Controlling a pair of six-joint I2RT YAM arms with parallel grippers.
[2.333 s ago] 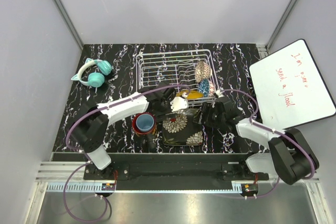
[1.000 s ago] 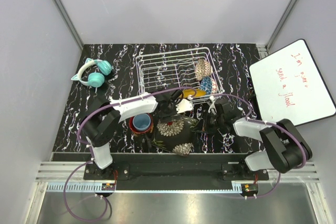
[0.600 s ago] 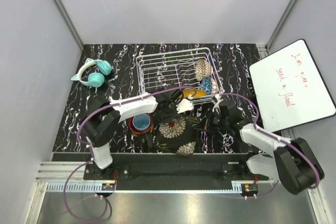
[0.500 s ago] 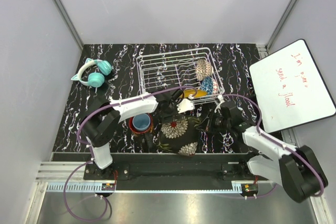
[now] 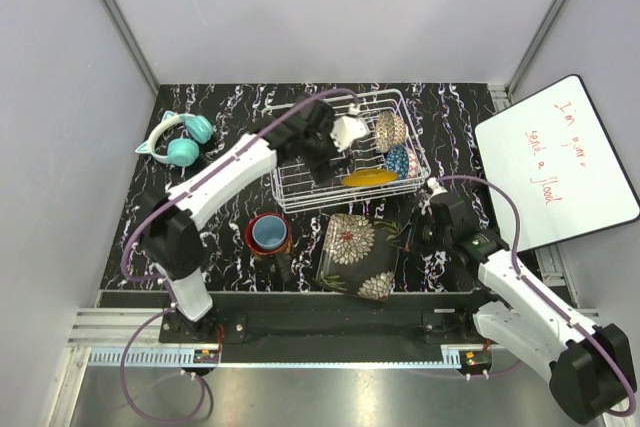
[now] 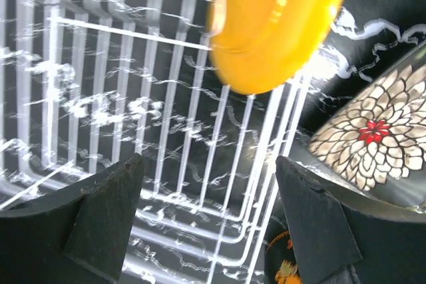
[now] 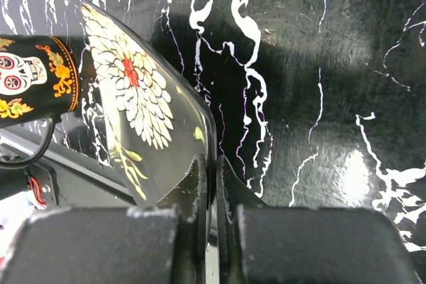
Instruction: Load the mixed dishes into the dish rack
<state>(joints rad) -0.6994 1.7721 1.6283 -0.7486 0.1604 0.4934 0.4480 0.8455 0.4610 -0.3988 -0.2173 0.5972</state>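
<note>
**Yellow plate left in the rack, left arm drawn away**

Since half a second ago the left arm has risen from the lower edge of the dish rack [image 5: 300, 187] and now reaches over its upper middle part. The mustard-yellow plate [image 5: 365, 178] did not go with it. It lies inside the rack, close to the lower right rim. The left gripper [image 6: 210, 221] is released: in the left wrist view its two fingers stand wide apart with only rack wires between them, and the yellow plate is at the top of that frame, well apart from them. I cannot tell whether the plate stands between prongs or only leans on the wires.

The black square plate [image 5: 355, 252] has shifted a little to the right, below the rack on the table [image 5: 460, 117]. The right gripper [image 7: 214, 177] is clenched on its right edge, and in the right wrist view the plate looks tilted up from the table.

For the task, I judge that one more dish is loaded. The gold bowl [image 5: 387, 129] already sits in the upper right part of the rack. The flowered plate seems to be the step in hand. The dark mug [image 7: 33, 91] with the light blue cup [image 5: 272, 234] inside it stands lower left of the rack, not yet loaded.
</note>
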